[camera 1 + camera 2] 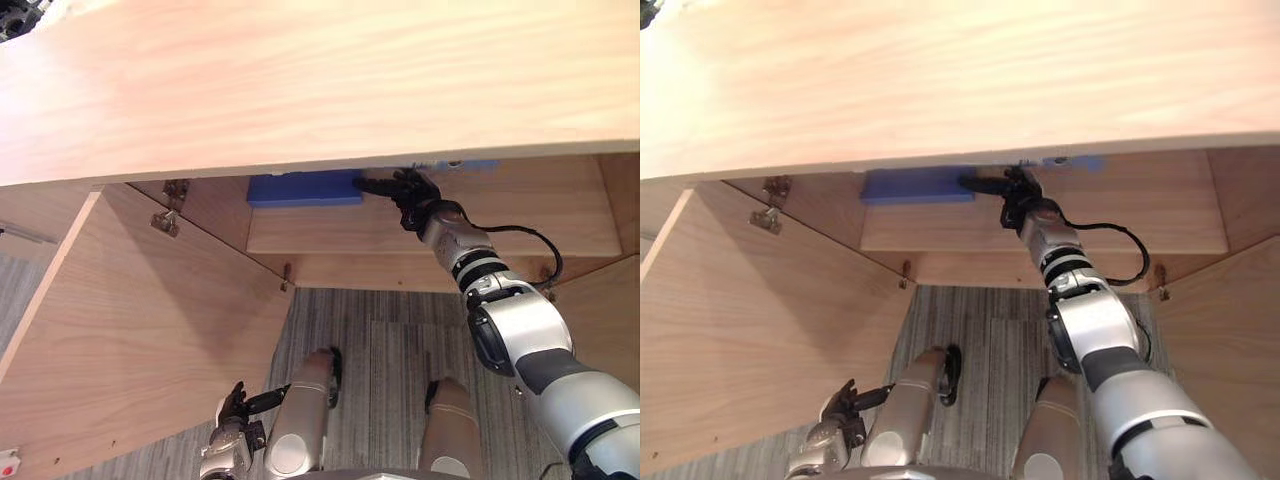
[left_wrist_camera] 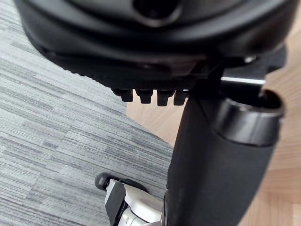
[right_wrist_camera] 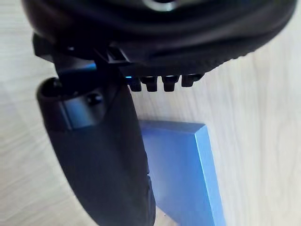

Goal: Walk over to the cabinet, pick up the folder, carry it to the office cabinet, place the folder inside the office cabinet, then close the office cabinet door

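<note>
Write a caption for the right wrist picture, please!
The right hand hovers by the blue folder on the wooden shelf.

The folder (image 1: 303, 188) lies on the shelf (image 1: 420, 238) inside the cabinet (image 1: 300, 80).

One blue folder (image 1: 305, 188), one cabinet (image 1: 300, 80), two doors (image 1: 130, 320)

**Warm wood, one blue, grey stripes**

The cabinet (image 1: 300, 80) is light honey-coloured wood with fine, slightly darker grain along its top and door. The folder (image 1: 300, 188) is plain bright blue. The carpet (image 1: 390, 360) is grey, with thin darker and lighter stripes. The hinges (image 1: 166, 222) are silver. The right hand (image 1: 405, 195) and left hand (image 1: 232, 405) are black.
</note>
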